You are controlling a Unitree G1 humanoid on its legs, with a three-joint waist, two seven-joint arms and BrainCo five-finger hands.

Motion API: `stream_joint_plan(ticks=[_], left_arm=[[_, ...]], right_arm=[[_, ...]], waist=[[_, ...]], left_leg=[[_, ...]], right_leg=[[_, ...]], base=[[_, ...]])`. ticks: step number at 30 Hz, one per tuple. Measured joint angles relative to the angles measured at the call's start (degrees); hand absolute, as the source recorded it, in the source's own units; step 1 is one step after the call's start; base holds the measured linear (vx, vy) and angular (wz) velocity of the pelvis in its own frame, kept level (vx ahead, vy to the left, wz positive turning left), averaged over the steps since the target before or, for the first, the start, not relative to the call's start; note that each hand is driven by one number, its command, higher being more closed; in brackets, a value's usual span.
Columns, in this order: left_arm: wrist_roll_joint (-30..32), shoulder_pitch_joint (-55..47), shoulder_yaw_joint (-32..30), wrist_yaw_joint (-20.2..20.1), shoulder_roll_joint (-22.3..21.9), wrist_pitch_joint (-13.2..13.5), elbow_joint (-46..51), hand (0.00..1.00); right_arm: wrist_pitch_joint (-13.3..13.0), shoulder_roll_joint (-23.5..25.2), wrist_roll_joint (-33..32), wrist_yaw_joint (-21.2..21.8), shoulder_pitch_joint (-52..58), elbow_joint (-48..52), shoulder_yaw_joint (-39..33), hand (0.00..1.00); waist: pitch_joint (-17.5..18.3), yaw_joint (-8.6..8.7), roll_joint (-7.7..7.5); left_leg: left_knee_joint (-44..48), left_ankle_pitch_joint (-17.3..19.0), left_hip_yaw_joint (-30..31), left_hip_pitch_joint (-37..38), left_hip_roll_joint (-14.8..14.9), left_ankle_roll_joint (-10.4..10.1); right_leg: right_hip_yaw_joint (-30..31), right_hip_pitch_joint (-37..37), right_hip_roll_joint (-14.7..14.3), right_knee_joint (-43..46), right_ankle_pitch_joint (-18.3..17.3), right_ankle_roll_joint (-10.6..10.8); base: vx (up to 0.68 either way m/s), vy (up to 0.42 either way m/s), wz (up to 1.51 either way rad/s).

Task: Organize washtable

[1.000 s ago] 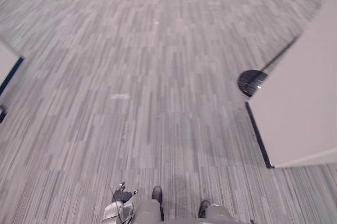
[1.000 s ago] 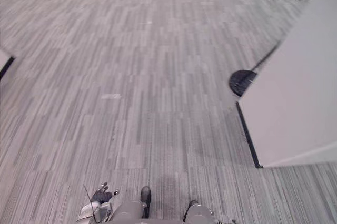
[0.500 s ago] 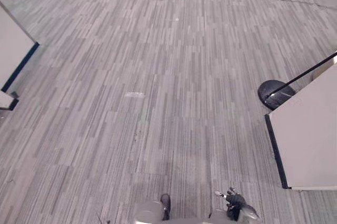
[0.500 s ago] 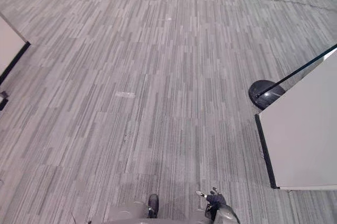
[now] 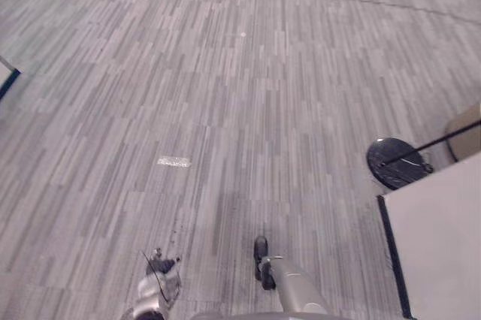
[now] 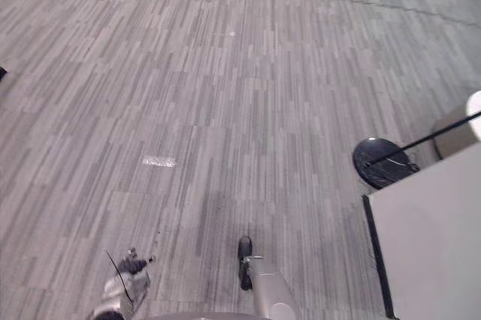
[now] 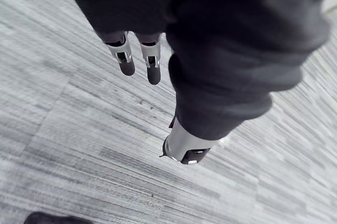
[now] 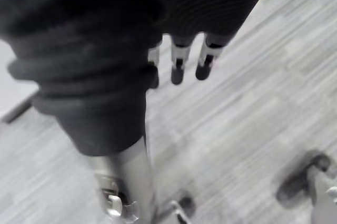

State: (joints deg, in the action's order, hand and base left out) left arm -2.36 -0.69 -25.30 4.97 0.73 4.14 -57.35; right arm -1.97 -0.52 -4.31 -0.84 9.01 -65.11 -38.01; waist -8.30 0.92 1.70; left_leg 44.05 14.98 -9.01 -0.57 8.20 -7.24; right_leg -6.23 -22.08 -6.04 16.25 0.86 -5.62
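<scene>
Both hands over carpet

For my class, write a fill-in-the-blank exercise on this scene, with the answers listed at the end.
1. The left hand hangs over the floor and holds ____.
2. The right hand, fingers straight, is ____, not shut.
3. The round black base stands beside the white surface on the robot's ____ side.
4. The small white mark lies to the ____ of that base.
Answers: nothing; open; right; left
</scene>
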Motion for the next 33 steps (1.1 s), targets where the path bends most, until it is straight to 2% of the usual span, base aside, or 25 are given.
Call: stream_joint_plan(ticks=[1,3,4,5,7,8,9,10,11,12,13,14,15,16,17,18,19,20,22,23,25,26,27,28,33], left_arm=[[-0.39,-1.76,0.40,-0.02,-0.83,-0.30,-0.40,0.00],[-1.11,-2.68,1.90,-0.37,-1.14,-0.68,-0.95,0.00],[-0.96,-2.63,2.84,-0.59,-0.95,-0.41,-0.63,0.00],[-0.96,-2.61,3.38,-0.80,-0.92,-0.31,-0.55,0.00],[-1.01,-2.24,4.02,-1.14,-0.97,0.49,-0.55,0.00],[-1.06,-2.12,4.76,-1.11,-1.08,0.89,-0.63,0.00],[-1.06,-2.24,4.82,-1.10,-1.17,1.09,-0.90,0.00],[-1.06,-2.47,4.78,-1.03,-1.15,1.19,-1.47,0.00],[-0.98,-3.53,4.80,-0.72,-1.09,1.13,-2.13,0.00],[-0.95,-4.99,4.72,0.04,-0.93,1.09,-3.77,0.00],[-0.95,-6.13,4.40,0.41,-0.88,0.87,-4.46,0.00],[-0.94,-9.05,4.37,0.58,-0.45,-0.03,-6.21,0.00],[-1.09,-12.10,3.15,0.57,0.59,-0.72,-6.43,0.00],[-1.36,-12.93,2.60,0.69,0.76,-1.01,-6.57,0.00],[-1.44,-12.69,2.43,1.43,1.78,-1.25,-7.63,0.00],[-1.44,-10.96,2.36,1.52,2.31,-1.45,-8.34,0.00],[-1.48,-9.76,2.54,1.34,2.59,-1.40,-8.34,0.00],[-1.48,-8.72,2.63,1.45,2.67,-1.45,-8.36,0.00],[-1.43,-5.75,3.43,1.43,2.44,-1.03,-6.26,0.00],[-1.43,-5.02,3.70,1.40,2.54,-1.01,-5.61,0.00],[-1.60,-2.14,7.51,1.21,3.62,-0.55,-3.64,0.00],[-1.62,-1.79,8.32,1.11,3.93,-0.13,-3.01,0.00],[-1.71,-0.50,9.73,0.36,4.83,1.00,-2.44,0.00],[-1.64,0.19,10.01,0.06,4.26,1.17,-2.50,0.00],[-1.50,-0.56,9.90,-1.08,-0.04,1.12,-4.25,0.00]], right_arm=[[-0.16,-0.10,-0.18,-0.17,-0.90,1.25,1.42,0.00],[-0.54,-0.48,-0.34,-0.22,-3.15,1.33,5.28,0.00],[-1.17,-1.26,-0.69,-0.40,-5.08,1.37,7.69,0.00],[-1.62,-1.71,-0.86,-0.40,-6.39,1.50,8.71,0.00],[-2.75,-2.53,-1.78,-0.41,-10.36,3.59,10.13,0.00],[-3.76,-3.32,-2.41,-0.53,-12.17,5.70,11.66,0.00],[-4.22,-4.15,-2.35,-0.52,-13.24,6.85,12.90,0.00],[-4.44,-5.16,-2.27,-0.59,-13.83,7.79,14.98,0.00],[-4.64,-6.47,-1.81,-0.76,-14.16,8.01,17.64,0.00],[-4.57,-6.91,-1.52,-1.16,-14.05,7.52,19.39,0.00],[-4.50,-6.71,-1.43,-1.54,-13.91,7.21,20.34,0.00],[-4.51,-5.76,-1.17,-1.69,-12.45,6.78,21.57,0.00],[-4.56,-4.03,-0.69,-1.71,-10.76,5.11,22.36,0.00],[-4.47,-3.24,-0.42,-1.65,-10.01,4.11,22.32,0.00],[-4.28,-2.44,0.32,-1.66,-9.66,2.43,21.99,0.00],[-4.10,-2.10,0.48,-1.67,-8.75,0.43,20.70,0.00],[-3.80,-1.98,0.48,-1.49,-8.57,-1.33,19.69,0.00],[-3.57,-2.08,0.47,-1.38,-8.30,-1.86,19.41,0.00],[-3.14,-2.49,0.86,-0.98,-6.84,-1.83,19.37,0.00],[-3.14,-2.55,1.55,-0.97,-7.22,-1.79,19.38,0.00],[-3.23,-2.21,2.57,-0.14,-7.69,-1.48,19.36,0.00],[-3.22,-2.04,2.66,-0.09,-7.73,-1.48,19.35,0.00],[-3.04,-2.01,2.68,0.00,-7.42,-1.74,18.50,0.00],[-2.84,-2.76,2.81,-0.06,-7.08,-2.31,17.10,0.00],[-1.76,-5.36,5.54,-0.18,-6.76,-3.34,15.55,0.00]], waist=[[-0.20,-1.01,0.22],[-0.92,-2.19,-1.57],[-0.71,-3.46,-2.12],[-0.64,-3.74,-2.33],[-0.89,-4.57,-3.04],[-0.85,-4.98,-2.59],[-0.80,-5.21,-1.61],[-0.61,-5.82,-0.06],[-0.09,-7.14,2.22],[0.25,-8.26,3.31],[0.32,-8.25,3.38],[1.24,-8.37,1.97],[3.84,-8.60,-0.54],[4.87,-8.69,-2.08],[5.57,-9.08,-3.97],[5.18,-8.20,-3.86],[3.93,-7.80,-2.70],[3.34,-7.43,-2.71],[2.61,-7.13,-1.59],[2.55,-6.80,-1.55],[2.40,-5.02,-1.23],[2.48,-4.83,-1.54],[2.21,-4.51,-3.40],[2.41,-4.46,-3.41],[2.10,-4.32,-0.14]], left_leg=[[8.20,0.28,-1.85,-3.46,3.31,0.52],[9.99,1.12,-3.13,-5.75,4.43,1.91],[6.70,1.88,-3.66,-7.06,4.02,2.53],[4.30,2.13,-3.87,-7.96,3.44,2.91],[-6.54,2.06,-3.52,-11.24,-0.05,2.74],[-17.15,1.18,-1.41,-13.10,-3.09,1.92],[-24.61,-0.44,1.50,-14.25,-4.63,-0.31],[-29.76,-2.37,4.47,-16.00,-4.88,-2.84],[-32.49,-3.62,7.51,-18.92,-3.50,-4.91],[-34.07,-4.56,7.44,-19.82,-1.84,-3.82],[-34.19,-4.90,7.18,-19.81,-1.32,-3.31],[-31.66,-10.39,7.22,-19.73,-1.36,-0.57],[-30.24,-13.73,5.69,-19.88,-2.78,2.20],[-30.19,-14.80,4.60,-19.76,-3.46,3.65],[-30.24,-16.12,3.54,-18.32,-4.47,6.23],[-30.96,-15.20,3.33,-15.60,-5.41,7.50],[-32.43,-14.58,3.21,-12.39,-5.80,8.45],[-33.30,-14.23,3.10,-10.10,-6.11,8.88],[-38.51,-13.53,0.67,-2.19,-7.35,9.45],[-39.65,-13.52,0.24,-0.86,-7.47,9.45],[-41.77,-12.94,0.02,1.64,-6.90,8.68],[-41.78,-12.73,-0.13,1.82,-6.94,8.35],[-41.55,-11.58,-0.09,3.06,-7.69,7.19],[-41.21,-10.31,1.10,3.54,-7.17,6.71],[-41.87,-9.48,4.37,4.32,-4.38,5.17]], right_leg=[[0.43,4.01,-1.26,-1.52,-1.67,-2.36],[1.68,11.22,-0.63,-3.48,-2.90,-2.55],[2.96,15.66,0.26,-5.66,-3.59,-2.21],[3.67,17.34,0.87,-6.59,-3.86,-2.01],[5.64,20.99,3.47,-8.81,-4.71,-0.77],[7.33,22.66,5.15,-9.72,-5.88,0.11],[8.72,23.69,5.57,-9.93,-6.88,0.61],[10.27,24.59,5.10,-10.06,-8.16,0.80],[12.53,25.83,3.88,-10.12,-9.87,1.34],[14.61,27.86,3.12,-10.37,-11.79,2.00],[15.69,29.30,2.99,-10.24,-12.98,2.27],[18.25,31.24,3.70,-9.17,-15.80,2.87],[20.99,30.46,6.05,-7.10,-18.16,4.01],[21.84,29.58,6.73,-5.29,-18.77,4.97],[22.24,26.84,7.26,1.75,-18.76,8.82],[21.87,23.20,7.05,11.61,-16.46,14.86],[21.37,20.50,7.12,20.34,-16.11,17.44],[20.30,19.68,7.32,24.30,-16.50,17.29],[14.09,14.08,11.27,29.48,-17.29,16.07],[12.28,12.63,12.19,28.17,-17.59,15.44],[7.69,10.03,12.03,13.61,-17.55,14.04],[7.80,10.20,11.56,8.15,-16.23,13.46],[9.80,11.70,10.74,-2.87,-5.64,10.23],[9.61,13.11,10.09,-3.37,-3.35,8.81],[5.73,16.06,7.99,-6.48,-4.33,7.36]], base=[[0.76,-0.172,-0.34],[0.72,-0.163,-0.14],[0.57,-0.117,-0.16],[0.52,-0.050,-0.28],[0.42,0.019,-0.31],[0.42,0.070,-0.35],[0.42,0.090,-0.50],[0.39,0.159,-0.80],[0.40,0.247,-1.14],[0.42,0.284,-1.13],[0.53,0.346,-1.11],[0.63,0.364,-1.11],[0.67,0.357,-1.13],[0.68,0.286,-0.98],[0.62,0.244,-0.49],[0.69,0.280,-0.24],[0.51,0.242,0.08],[0.45,0.230,0.07],[0.38,0.206,-0.20],[0.32,0.128,-0.32],[0.31,0.005,-0.11],[0.28,-0.076,0.02],[0.24,-0.121,0.14],[0.24,-0.123,0.11],[0.21,-0.126,0.28]])
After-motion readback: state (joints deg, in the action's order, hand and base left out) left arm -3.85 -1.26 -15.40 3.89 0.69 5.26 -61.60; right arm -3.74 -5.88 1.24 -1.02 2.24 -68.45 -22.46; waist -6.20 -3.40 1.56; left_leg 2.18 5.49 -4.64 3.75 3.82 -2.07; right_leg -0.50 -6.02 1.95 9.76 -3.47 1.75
